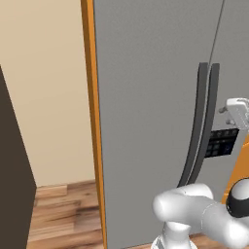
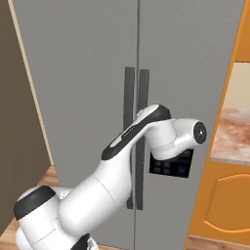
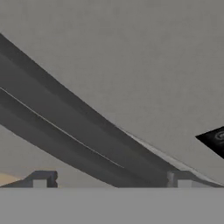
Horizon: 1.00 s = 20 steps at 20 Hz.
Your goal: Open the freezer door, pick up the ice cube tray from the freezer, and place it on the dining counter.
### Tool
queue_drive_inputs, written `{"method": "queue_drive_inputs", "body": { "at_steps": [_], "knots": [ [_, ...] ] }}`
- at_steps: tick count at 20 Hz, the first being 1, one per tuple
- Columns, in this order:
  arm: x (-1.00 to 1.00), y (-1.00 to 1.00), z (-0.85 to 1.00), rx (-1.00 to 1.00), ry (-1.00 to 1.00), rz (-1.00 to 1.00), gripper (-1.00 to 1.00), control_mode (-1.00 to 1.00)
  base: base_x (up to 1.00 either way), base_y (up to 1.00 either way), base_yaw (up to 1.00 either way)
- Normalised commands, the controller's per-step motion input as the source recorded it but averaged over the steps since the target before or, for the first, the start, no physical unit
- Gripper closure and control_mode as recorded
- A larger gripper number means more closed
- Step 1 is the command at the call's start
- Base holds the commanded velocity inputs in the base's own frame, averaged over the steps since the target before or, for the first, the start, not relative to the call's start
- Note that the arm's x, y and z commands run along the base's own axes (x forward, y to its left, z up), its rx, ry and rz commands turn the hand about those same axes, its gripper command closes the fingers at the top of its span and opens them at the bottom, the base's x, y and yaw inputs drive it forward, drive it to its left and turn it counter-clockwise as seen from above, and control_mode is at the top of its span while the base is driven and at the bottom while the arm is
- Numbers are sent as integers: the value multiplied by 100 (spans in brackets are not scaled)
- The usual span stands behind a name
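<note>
The freezer [image 1: 146, 97] is a tall grey appliance with both doors shut. Its two dark curved handles [image 1: 199, 126] run side by side down the middle, also seen as the handles [image 2: 129, 97]. My gripper [image 3: 111, 181] is open and close to the doors, with the handles [image 3: 65, 118] running diagonally across the gap between its fingertips [image 3: 41, 179]. Nothing is held. My white hand [image 1: 238, 112] sits just right of the handles, above the dark control panel [image 1: 221, 142]. The ice cube tray is hidden behind the shut doors. The dining counter is out of view.
An orange side panel [image 1: 95, 121] borders the freezer's left edge, with a beige wall and wood floor [image 1: 58, 214] beyond. On the right, a marbled top [image 2: 233, 132] on an orange cabinet [image 2: 224, 205] abuts the freezer. My arm [image 2: 122, 161] crosses in front of the doors.
</note>
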Motion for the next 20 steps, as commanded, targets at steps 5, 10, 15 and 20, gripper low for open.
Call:
{"method": "queue_drive_inputs", "body": {
  "at_steps": [5, 10, 15, 20],
  "knots": [
    [43, 12, -43, 0, -9, 9, -100, -100, 0, 0, 0],
    [39, 11, -20, 0, -5, 7, -100, -100, 0, 0, 0],
    [39, 10, -17, 0, -2, 6, -100, -100, 0, 0, 0],
    [12, 34, -17, 0, -7, 4, -100, -100, 0, 0, 0]
  ]
}}
